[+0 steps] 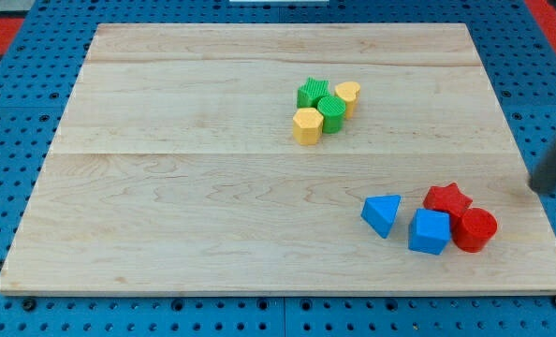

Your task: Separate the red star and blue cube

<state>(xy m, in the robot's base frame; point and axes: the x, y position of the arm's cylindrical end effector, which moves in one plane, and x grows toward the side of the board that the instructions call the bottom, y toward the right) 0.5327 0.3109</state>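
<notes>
Two touching blocks: red star [446,198], blue cube [429,231]

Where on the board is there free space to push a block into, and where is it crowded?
Free: the whole left half of the board, and the strip between the green-yellow group and the red-blue group. Crowded: lower right, where the red star, blue cube and red cylinder touch, the blue wedge just left. My tip is right of them.

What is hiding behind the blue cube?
Behind the blue cube, toward the view's top, sits the red star, touching it. The cube covers the star's lower edge. A red cylinder sits beside it.
</notes>
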